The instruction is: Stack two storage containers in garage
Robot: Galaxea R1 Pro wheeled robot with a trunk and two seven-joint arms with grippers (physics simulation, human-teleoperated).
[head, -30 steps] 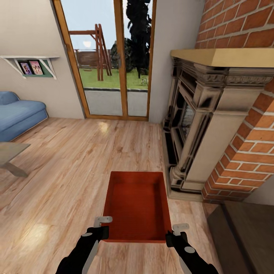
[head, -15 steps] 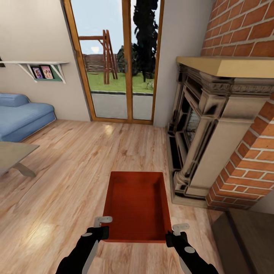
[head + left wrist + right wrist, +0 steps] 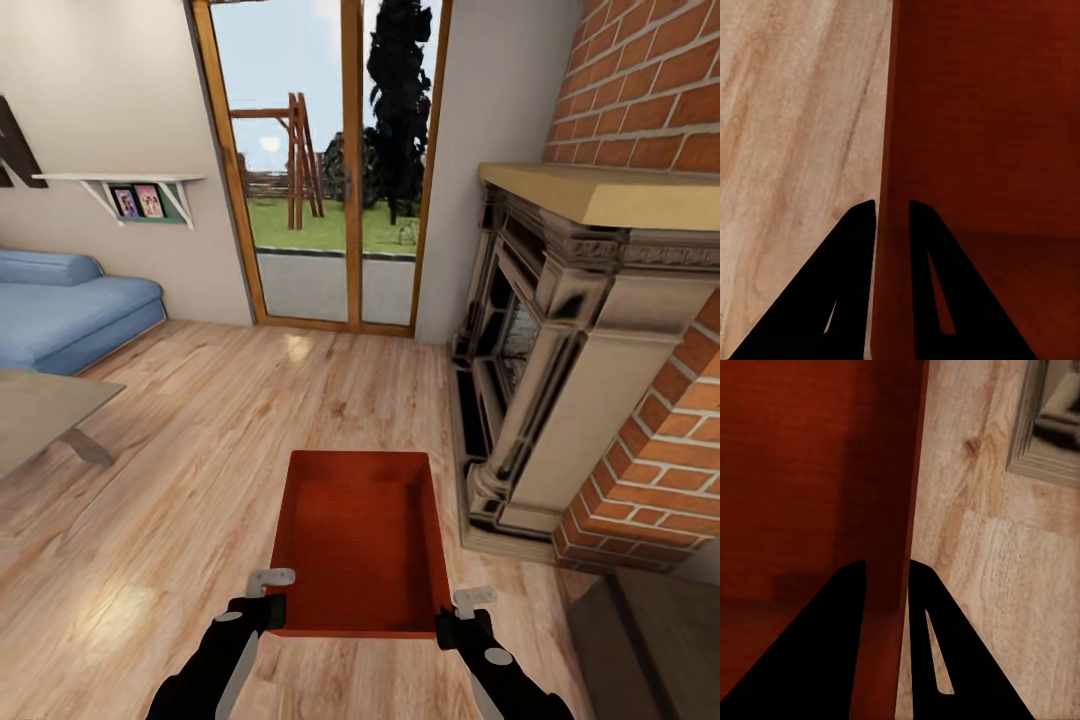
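Note:
I hold one orange-red storage container (image 3: pixel 360 540) level in front of me, above the light wood plank flooring (image 3: pixel 180 480) of the living room. My left gripper (image 3: pixel 270 590) is shut on its left wall near the close corner; the wrist view has that thin wall (image 3: pixel 889 150) pinched between both dark fingers (image 3: pixel 847 285). At the opposite close corner my right gripper (image 3: pixel 468 608) is shut on the right wall (image 3: pixel 911 510). The bin is lidless and holds nothing. The second container is out of view.
An ornate fireplace (image 3: pixel 560 350) with a red brick chimney (image 3: pixel 650 90) stands close on the right. Wood-framed glass doors (image 3: pixel 330 170) are ahead. A blue sofa (image 3: pixel 70 310) and a table corner (image 3: pixel 45 410) lie left. A dark brown bench (image 3: pixel 650 640) sits at the lower right.
The whole view has shifted right and down as the camera turned left; doors, sofa and fireplace slid rightward. The container and both grippers keep the same place relative to me.

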